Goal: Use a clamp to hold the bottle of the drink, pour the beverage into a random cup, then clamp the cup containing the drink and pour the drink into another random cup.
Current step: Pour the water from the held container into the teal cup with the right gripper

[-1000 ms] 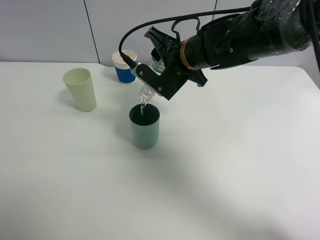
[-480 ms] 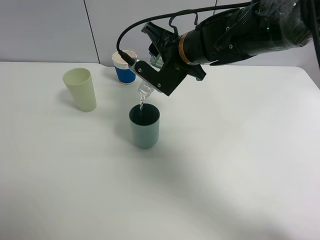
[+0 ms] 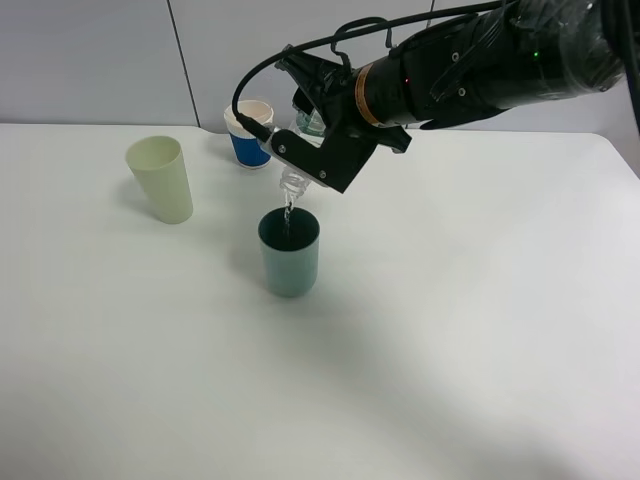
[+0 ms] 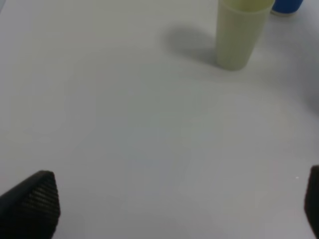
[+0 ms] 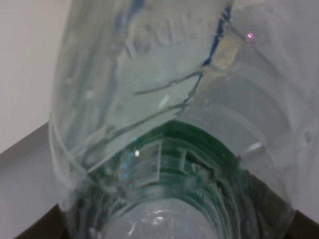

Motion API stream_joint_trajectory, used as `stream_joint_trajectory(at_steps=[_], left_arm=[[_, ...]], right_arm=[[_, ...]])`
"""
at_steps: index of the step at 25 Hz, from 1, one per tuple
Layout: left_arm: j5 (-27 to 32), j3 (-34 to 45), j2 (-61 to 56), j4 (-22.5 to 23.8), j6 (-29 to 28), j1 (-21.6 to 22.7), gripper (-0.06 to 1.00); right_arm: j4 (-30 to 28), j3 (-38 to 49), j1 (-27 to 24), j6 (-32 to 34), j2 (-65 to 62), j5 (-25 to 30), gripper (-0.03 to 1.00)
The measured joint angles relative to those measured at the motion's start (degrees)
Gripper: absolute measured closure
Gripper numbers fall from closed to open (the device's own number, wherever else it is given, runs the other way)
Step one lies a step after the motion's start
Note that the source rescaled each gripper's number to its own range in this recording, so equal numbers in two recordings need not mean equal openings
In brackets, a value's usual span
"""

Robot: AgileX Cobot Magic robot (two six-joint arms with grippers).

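From the high camera, the right clamp point(image 3: 312, 150) is gripping the bottle point(image 3: 293, 182), tilted mouth-down directly above the teal cup point(image 3: 289, 255) so that the beverage point(image 3: 288, 212) is falling into it. The blue paper cup point(image 3: 247, 135) is waiting behind the teal cup. In the left wrist view, the left clamp point(image 4: 172, 209) is standing wide and empty, with the teal cup out of sight. In the right wrist view, the bottle point(image 5: 169, 124) is filling the frame, pinched tight.

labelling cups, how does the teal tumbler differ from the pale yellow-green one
The teal tumbler is dark blue-green; the pale tumbler is light yellow-green. The teal tumbler sits under the tilted bottle, catching a clear stream; the pale tumbler stands apart to its left, nothing above it. Both stand upright.
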Motion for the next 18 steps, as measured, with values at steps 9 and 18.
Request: stream_joint_trajectory(at_steps=[9,18], left_arm=[[0.00,0.00,0.00,0.00,0.00,0.00,-0.06],[0.00,0.00,0.00,0.00,0.00,0.00,-0.06]], right_arm=[[-0.59,0.00,0.00,-1.02,0.00,0.00,0.95],[-0.80,-0.07,0.00,-4.23,0.00,0.00,0.95]])
